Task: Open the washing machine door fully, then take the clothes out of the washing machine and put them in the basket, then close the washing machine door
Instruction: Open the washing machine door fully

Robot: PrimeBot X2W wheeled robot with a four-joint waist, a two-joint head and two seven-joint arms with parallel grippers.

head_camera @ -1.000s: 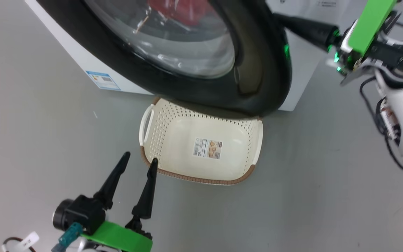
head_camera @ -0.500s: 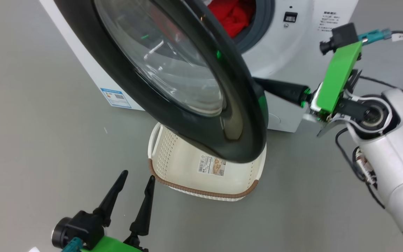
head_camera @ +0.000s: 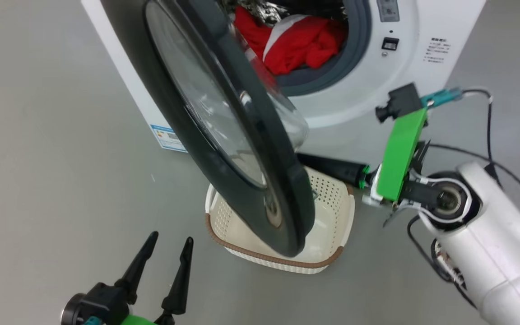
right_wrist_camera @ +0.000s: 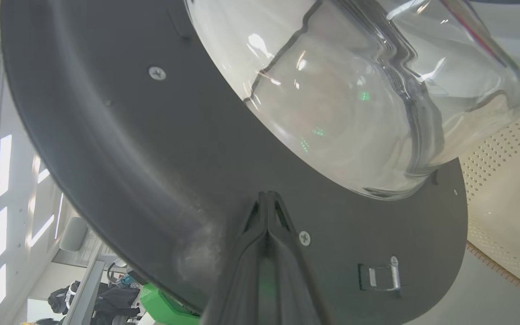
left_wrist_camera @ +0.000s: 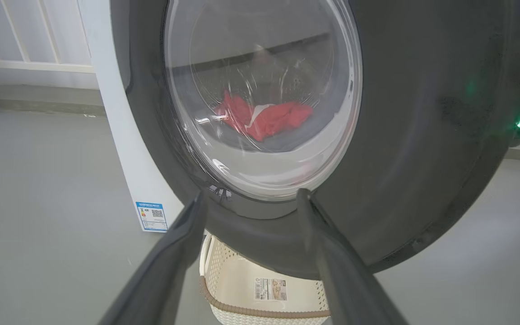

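Note:
The washing machine (head_camera: 422, 40) stands white at the top of the head view, and the clothes (head_camera: 300, 43) lie red in its drum. The washing machine door (head_camera: 224, 149) is swung partly out, nearly edge-on, above the basket (head_camera: 330, 212). My right gripper (head_camera: 303, 158) is shut, its tip behind the door. In the right wrist view its tip (right_wrist_camera: 266, 195) touches the door's dark inner face (right_wrist_camera: 129, 144) below the glass bowl (right_wrist_camera: 355, 104). My left gripper (head_camera: 171, 237) stands open and empty at the lower left. Its wrist view looks between open fingers (left_wrist_camera: 251, 196) at the door (left_wrist_camera: 422, 135) and clothes (left_wrist_camera: 269, 119).
Grey floor surrounds the machine. A blue label (head_camera: 167, 137) sits at the washer's base. The door's metal latch (right_wrist_camera: 379, 276) is near my right fingertips. The basket (left_wrist_camera: 242, 293) lies under the door's lower edge. My right forearm and cables (head_camera: 476, 234) fill the lower right.
The head camera has shifted, bringing more of the drum into view. The door has swung further out from the machine, with my shut right gripper behind it. The left gripper stays open.

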